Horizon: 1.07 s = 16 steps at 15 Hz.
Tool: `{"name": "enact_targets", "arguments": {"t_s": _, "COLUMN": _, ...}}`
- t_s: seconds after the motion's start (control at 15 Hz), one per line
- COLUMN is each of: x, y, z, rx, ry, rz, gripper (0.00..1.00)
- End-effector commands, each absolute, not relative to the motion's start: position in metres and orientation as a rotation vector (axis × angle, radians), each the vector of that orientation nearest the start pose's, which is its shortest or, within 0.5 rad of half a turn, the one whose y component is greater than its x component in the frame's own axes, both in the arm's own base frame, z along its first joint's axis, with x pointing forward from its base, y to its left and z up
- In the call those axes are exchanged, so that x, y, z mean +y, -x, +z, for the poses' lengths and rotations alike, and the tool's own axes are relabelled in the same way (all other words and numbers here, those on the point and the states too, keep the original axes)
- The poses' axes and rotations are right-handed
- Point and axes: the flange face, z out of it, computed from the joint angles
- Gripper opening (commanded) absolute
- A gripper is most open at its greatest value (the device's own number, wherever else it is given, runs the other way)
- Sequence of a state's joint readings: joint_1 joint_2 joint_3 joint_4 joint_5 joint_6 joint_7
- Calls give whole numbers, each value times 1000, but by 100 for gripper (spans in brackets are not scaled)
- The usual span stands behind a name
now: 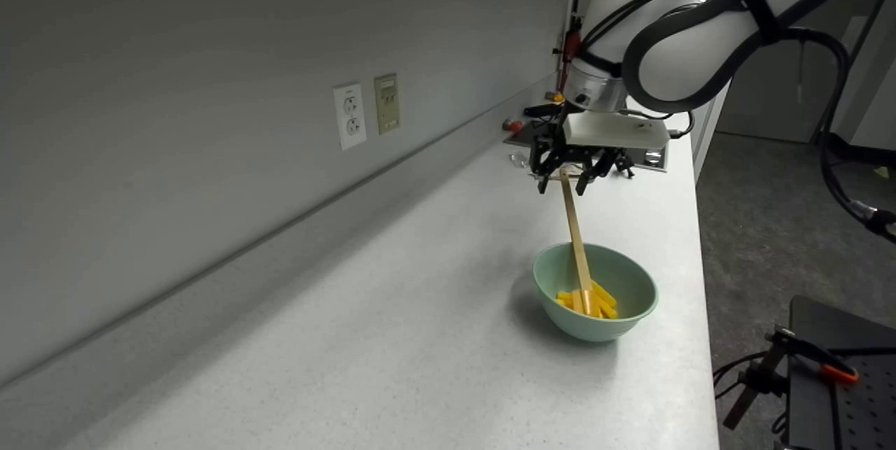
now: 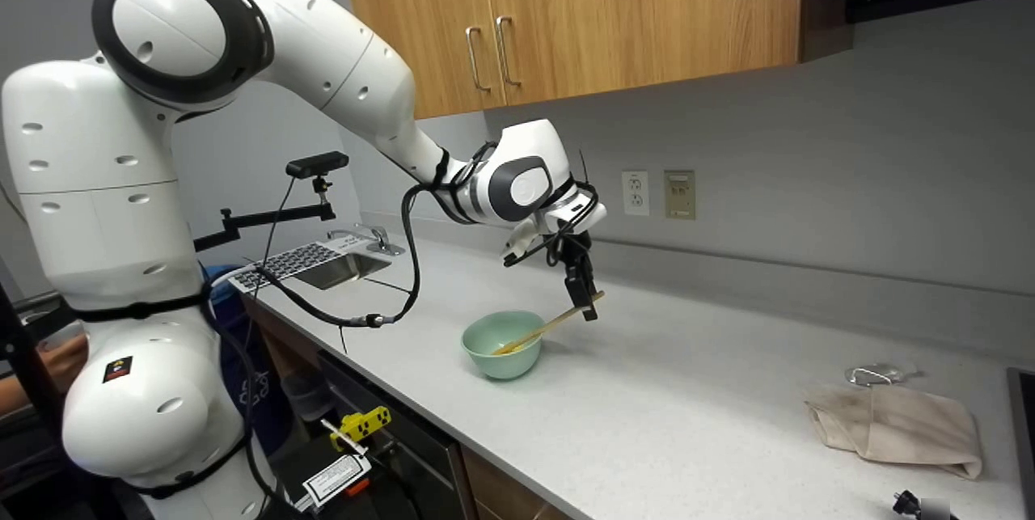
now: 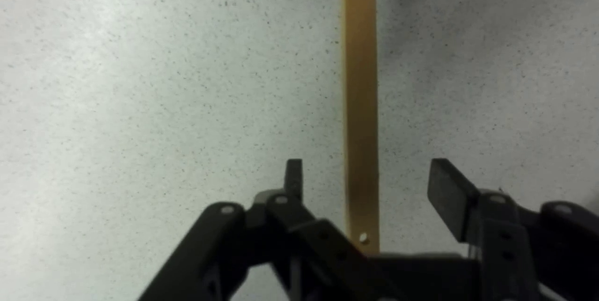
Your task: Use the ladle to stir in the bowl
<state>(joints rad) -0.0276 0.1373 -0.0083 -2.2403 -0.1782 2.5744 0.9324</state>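
Observation:
The pale green bowl (image 1: 595,328) stands on the counter near its edge, and it also shows in an exterior view (image 2: 495,365). Several yellow pieces (image 1: 606,301) lie in it. The ladle (image 1: 574,233) leans tilted over the bowl's rim, its lower end among the yellow pieces, so its scoop is hard to make out. Its tan handle also shows in an exterior view (image 2: 558,323) and in the wrist view (image 3: 361,81). My gripper (image 3: 367,163) is open around the handle's upper end, with a gap on both sides. The gripper shows in both exterior views (image 1: 561,191) (image 2: 589,311).
A folded beige cloth (image 2: 897,429) and a clear crumpled item (image 2: 877,374) lie farther along the counter (image 2: 711,391). A sink (image 2: 344,270) is at the opposite end. A wall with outlets (image 1: 350,115) runs behind. A wooden cabinet (image 2: 614,19) hangs above.

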Motion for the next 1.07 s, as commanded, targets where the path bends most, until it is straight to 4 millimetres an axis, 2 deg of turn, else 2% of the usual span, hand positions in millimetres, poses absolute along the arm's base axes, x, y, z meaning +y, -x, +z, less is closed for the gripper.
{"name": "enact_targets", "arguments": {"t_s": 0.0, "x": -19, "y": -566, "z": 324, "rx": 1268, "ry": 2865, "rz": -394, "gripper": 40}}
{"name": "enact_targets", "arguments": {"t_s": 0.33, "x": -19, "y": -565, "z": 326, "rx": 1280, "ry": 2860, "rz": -412, "gripper": 2}}
{"name": "enact_targets", "arguments": {"t_s": 1.0, "x": -1, "y": -560, "z": 335, "rx": 1245, "ry": 2875, "rz": -565, "gripper": 2}}
